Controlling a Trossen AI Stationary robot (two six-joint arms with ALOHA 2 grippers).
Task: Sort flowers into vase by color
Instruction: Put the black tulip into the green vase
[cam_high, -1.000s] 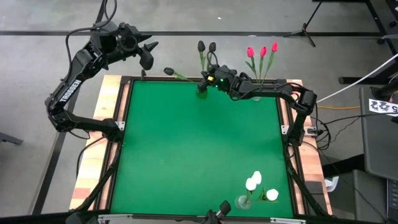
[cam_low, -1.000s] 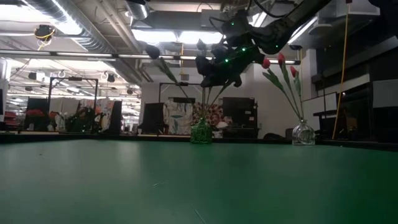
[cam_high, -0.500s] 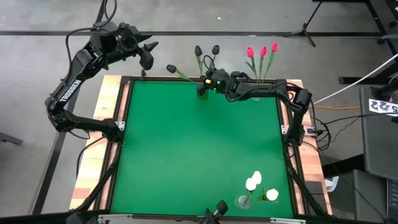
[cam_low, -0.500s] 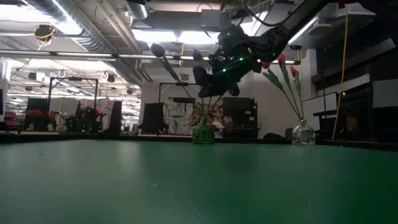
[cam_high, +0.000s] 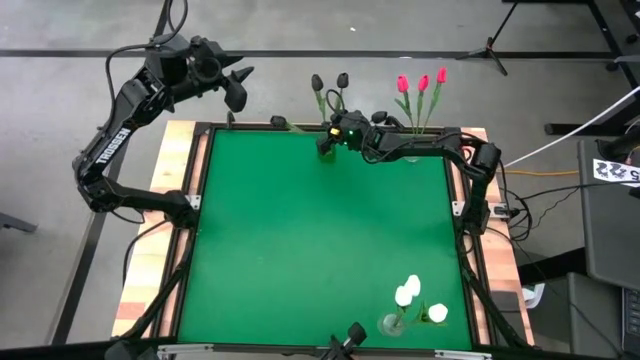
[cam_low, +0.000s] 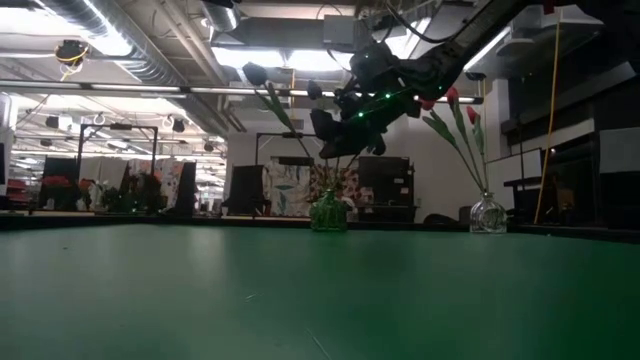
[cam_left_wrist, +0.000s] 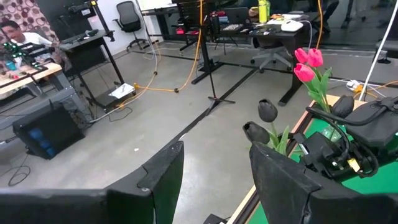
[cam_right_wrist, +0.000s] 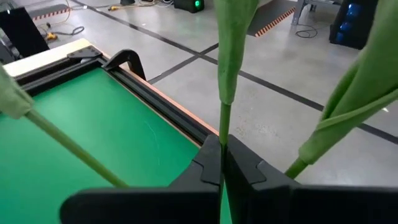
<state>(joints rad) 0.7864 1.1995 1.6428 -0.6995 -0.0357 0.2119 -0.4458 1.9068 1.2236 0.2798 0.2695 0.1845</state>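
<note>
Four black tulips stand in a green vase (cam_high: 326, 148) (cam_low: 327, 213) at the table's far edge; two heads (cam_high: 342, 78) rise up, a third (cam_high: 278, 122) leans toward the left and a fourth leans right, behind my right gripper. My right gripper (cam_high: 336, 131) (cam_right_wrist: 222, 163) is just above this vase, shut on one green stem. Three red-pink tulips (cam_high: 422, 82) stand in a clear vase (cam_low: 487, 214) at the far right. White tulips (cam_high: 413, 290) stand in a vase near the near right corner. My left gripper (cam_high: 238, 88) (cam_left_wrist: 214, 180) is open, raised beyond the far left corner. My right gripper pinches a thin green stem (cam_right_wrist: 222, 127) between its two shut fingertips, below a long leaf (cam_right_wrist: 231, 43). The stem runs on upward past the fingers; its head is outside the wrist view. Two other stems (cam_right_wrist: 68, 146) (cam_right_wrist: 339, 121) pass beside the fingers, apart from them.
The green table top (cam_high: 320, 230) has a raised dark frame (cam_high: 200, 170) around it. The right arm (cam_high: 440, 145) lies along the far edge, in front of the red tulips' vase. A stand (cam_high: 490, 45) and cables lie on the floor beyond.
My right gripper has sunk a little toward the green vase and its arm has stretched lower along the far edge, still shut on the stem. The black tulips have swayed, and the left-leaning head has shifted slightly.
</note>
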